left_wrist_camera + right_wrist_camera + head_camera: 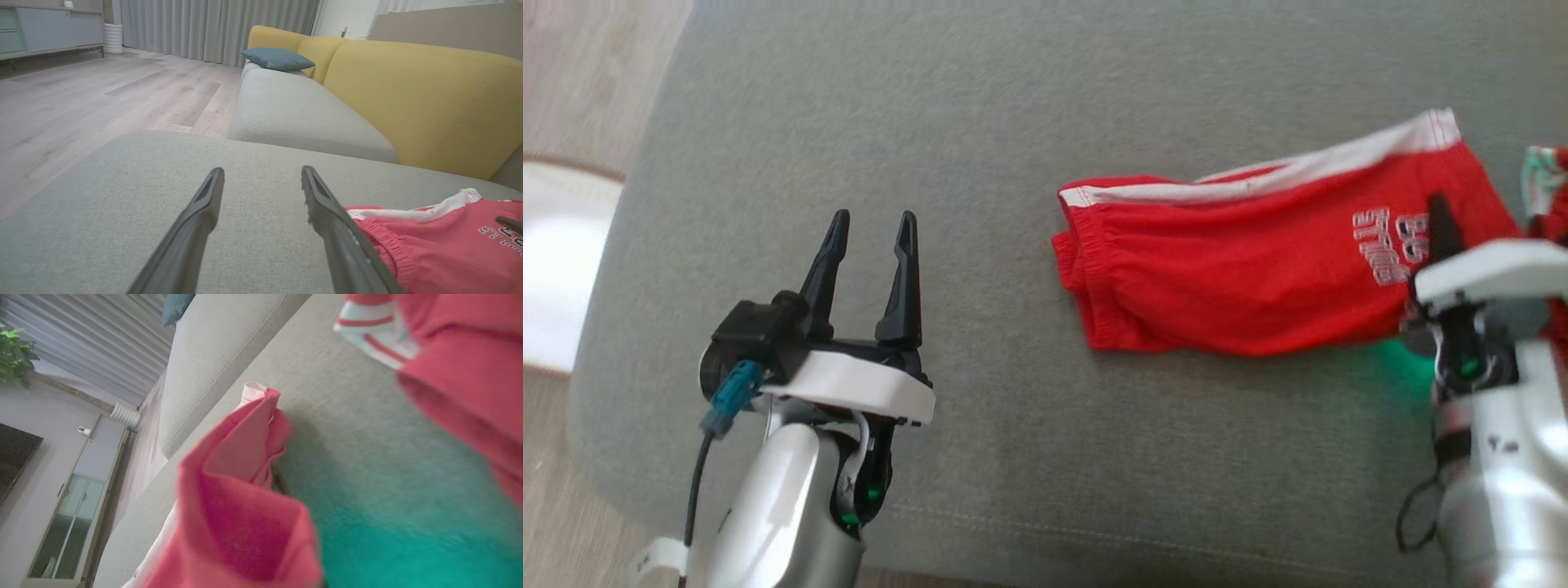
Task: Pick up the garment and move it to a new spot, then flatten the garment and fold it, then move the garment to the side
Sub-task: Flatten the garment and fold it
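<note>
- The robot's right gripper [1439, 214], at the far right of the head view, has its jaws closed tight on the lettered end of a red garment [1241, 261], a soft cloth piece with a white side band and pale stitched lettering.
- The red garment [441, 245] lies lengthwise across the right half of a broad grey fabric seat cushion [1013, 122], its gathered elastic end pointing toward the middle.
- In the right wrist view, the pinched end of the garment [245, 522] stands up off the cushion [367, 437] in a bunched fold that hides the jaws. A green glow tints the grey fabric beneath.
- A second piece of red cloth with a white striped hem [376, 330] sits just beyond the right gripper; it is unclear whether it belongs to the same garment.
- The left gripper [873, 216] hovers over bare cushion at the lower left, well apart from the garment, jaws spread wide and holding nothing.
- The left wrist view shows the left gripper [262, 169] over the cushion [122, 204], and beyond it a yellow upholstered sofa back [408, 102], a teal throw pillow [278, 59] and a pale wood-plank floor [102, 102].
</note>
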Controlling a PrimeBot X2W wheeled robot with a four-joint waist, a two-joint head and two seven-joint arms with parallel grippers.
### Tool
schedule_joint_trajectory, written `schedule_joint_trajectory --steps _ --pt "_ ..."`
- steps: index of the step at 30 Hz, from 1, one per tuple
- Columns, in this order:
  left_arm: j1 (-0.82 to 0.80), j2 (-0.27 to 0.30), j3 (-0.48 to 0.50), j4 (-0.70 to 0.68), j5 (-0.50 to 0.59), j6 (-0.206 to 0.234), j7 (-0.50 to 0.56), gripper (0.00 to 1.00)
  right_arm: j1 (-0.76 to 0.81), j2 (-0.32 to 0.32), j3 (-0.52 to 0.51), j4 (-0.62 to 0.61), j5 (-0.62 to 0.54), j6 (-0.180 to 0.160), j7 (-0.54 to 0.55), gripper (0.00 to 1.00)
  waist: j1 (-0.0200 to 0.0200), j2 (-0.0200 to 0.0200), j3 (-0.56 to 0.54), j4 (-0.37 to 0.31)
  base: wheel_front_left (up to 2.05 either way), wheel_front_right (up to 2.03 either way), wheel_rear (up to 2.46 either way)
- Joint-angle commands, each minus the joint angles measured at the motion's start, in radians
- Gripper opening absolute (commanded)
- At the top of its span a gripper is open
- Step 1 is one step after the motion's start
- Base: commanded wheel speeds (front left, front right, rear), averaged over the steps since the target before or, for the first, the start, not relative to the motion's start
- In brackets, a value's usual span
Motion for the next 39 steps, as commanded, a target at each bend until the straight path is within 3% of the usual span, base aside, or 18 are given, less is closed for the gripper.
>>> schedule_joint_trajectory --steps 1,13,27,39 --pt "-0.012 0.009 0.038 -0.026 0.01 -0.007 -0.012 1.0 0.014 0.012 0.031 -0.048 0.026 0.007 -0.021 0.0 0.0 0.0 -0.03 -0.03 0.0 0.0 0.0" --pt "0.053 0.009 0.054 -0.02 0.026 -0.009 -0.012 1.0 0.203 0.012 0.086 -0.049 0.123 0.007 -0.151 0.0 0.0 0.0 -0.12 -0.077 0.0 0.0 0.0" --pt "0.091 0.009 0.066 -0.006 0.055 -0.021 -0.012 1.0 0.134 0.012 0.361 -0.011 0.161 0.007 -0.402 0.0 0.0 0.0 -0.166 -0.09 0.0 0.0 0.0" --pt "0.115 0.009 0.064 0.003 0.06 -0.022 -0.012 1.0 0.134 0.012 0.578 -0.121 0.268 0.007 -0.43 0.0 0.0 0.0 -0.225 -0.059 0.0 0.0 0.0"
